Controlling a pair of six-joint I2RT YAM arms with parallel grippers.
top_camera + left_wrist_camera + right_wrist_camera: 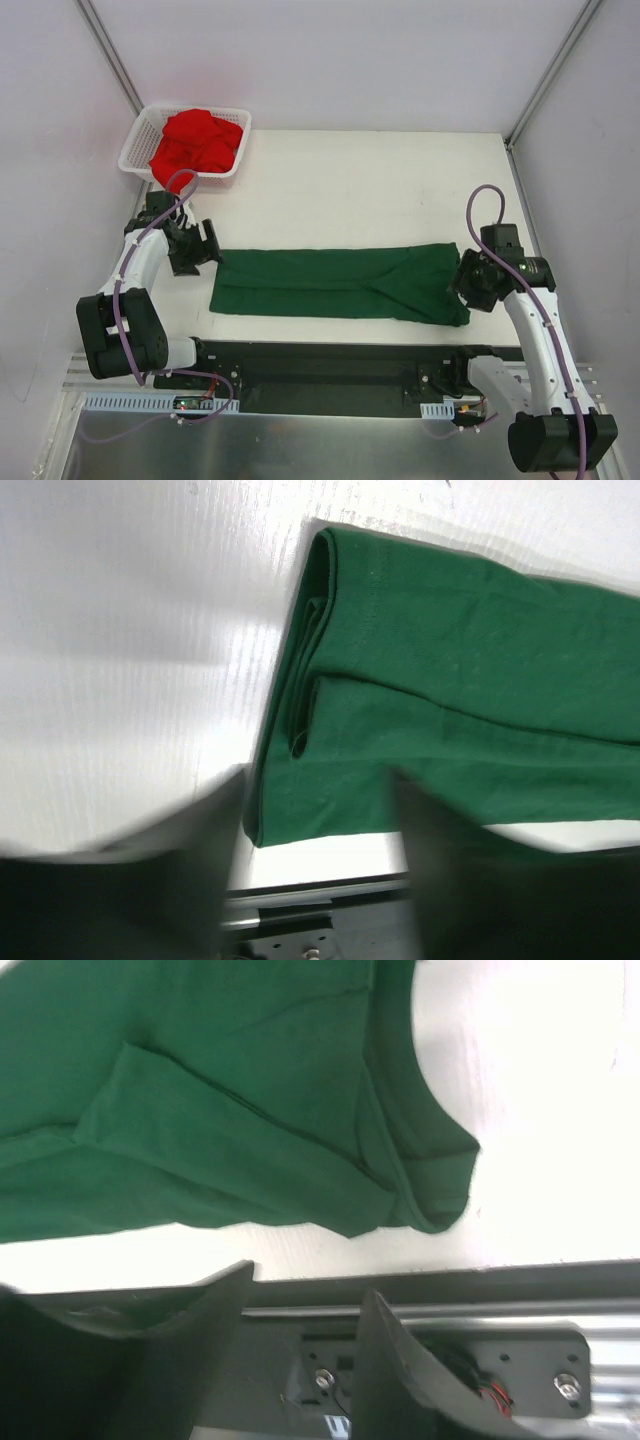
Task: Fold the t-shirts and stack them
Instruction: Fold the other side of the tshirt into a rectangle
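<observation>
Left gripper (203,243) stands at the left end of the dark green t-shirt (340,282) with its 2 fingers apart and nothing between them. In the left wrist view those blurred dark fingers (150,880) frame a gap, and the shirt's folded end shows through it on the table below. At the shirt's other end the right gripper (465,282) is parted in the same way and holds nothing. It hangs well above the table, clear of the cloth. Its own wrist view shows the fingers (400,1360) spread above the black strip (320,365) at the table's near edge, with the shirt's neckline end beyond them.

The green shirt lies flat, folded into 1 long narrow band running left to right across the near part of the white table (350,190), between the 2 grippers. Its left end shows stacked layers with a stitched hem. Its right end curves at the collar and is slightly rumpled.

The red t-shirt (197,142) sits as a crumpled heap in the white mesh basket (133,150) at the table's far left corner, well apart from the green one. A little red cloth hangs over the basket's near rim.
</observation>
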